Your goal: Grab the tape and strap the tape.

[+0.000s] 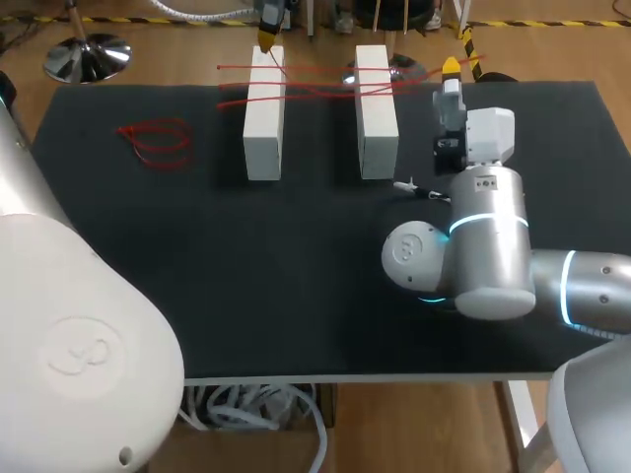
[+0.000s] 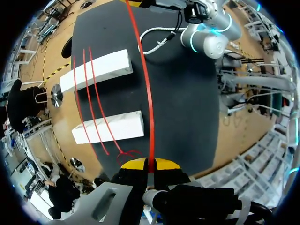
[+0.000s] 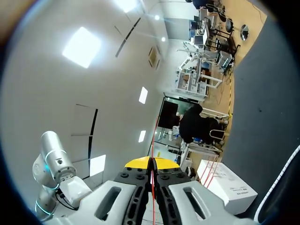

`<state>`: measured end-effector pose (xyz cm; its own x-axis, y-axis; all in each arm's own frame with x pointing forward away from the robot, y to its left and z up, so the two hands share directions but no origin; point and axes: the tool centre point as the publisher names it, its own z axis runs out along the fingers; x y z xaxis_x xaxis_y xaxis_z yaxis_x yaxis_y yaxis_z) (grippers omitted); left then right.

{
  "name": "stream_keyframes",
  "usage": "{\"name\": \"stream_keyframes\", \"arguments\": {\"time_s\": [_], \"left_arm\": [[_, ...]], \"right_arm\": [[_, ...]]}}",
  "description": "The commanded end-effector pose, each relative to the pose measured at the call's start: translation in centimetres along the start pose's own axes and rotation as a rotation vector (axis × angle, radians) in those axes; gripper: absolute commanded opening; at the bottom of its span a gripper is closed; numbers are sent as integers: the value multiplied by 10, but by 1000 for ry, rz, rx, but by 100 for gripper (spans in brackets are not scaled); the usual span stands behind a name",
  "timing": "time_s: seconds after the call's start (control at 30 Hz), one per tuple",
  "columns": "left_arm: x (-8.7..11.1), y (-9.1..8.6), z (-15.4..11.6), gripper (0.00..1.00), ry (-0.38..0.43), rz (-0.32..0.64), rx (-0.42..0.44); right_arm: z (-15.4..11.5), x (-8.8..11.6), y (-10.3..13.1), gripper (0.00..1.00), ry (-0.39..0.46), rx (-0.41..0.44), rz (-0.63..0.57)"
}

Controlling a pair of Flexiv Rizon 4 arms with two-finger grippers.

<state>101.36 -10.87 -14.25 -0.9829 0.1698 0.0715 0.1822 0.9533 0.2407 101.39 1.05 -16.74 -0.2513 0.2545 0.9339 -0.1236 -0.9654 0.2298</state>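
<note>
Bright, even overhead light, with sheen on the right arm [image 1: 493, 246].

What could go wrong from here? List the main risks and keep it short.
1. The red tape runs between the left pincer and the right pincer. Each is shut on only a thin strand, so a pull from either arm may slip it free.
2. Other strands lie loose over the left white block and the right white block. The held strand could drag them off or nudge a block.
</note>
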Motion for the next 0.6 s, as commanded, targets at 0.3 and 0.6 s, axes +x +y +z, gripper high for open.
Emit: {"name": "stream_keyframes", "arguments": {"time_s": [0.3,0.6], "left_arm": [[-3,-7,-4,0,-3,-60,130],[-5,-5,0,0,-4,-110,127]], "right_arm": [[4,-6,7,0,15,23,-10],[6,-9,7,0,14,41,-26]]}}
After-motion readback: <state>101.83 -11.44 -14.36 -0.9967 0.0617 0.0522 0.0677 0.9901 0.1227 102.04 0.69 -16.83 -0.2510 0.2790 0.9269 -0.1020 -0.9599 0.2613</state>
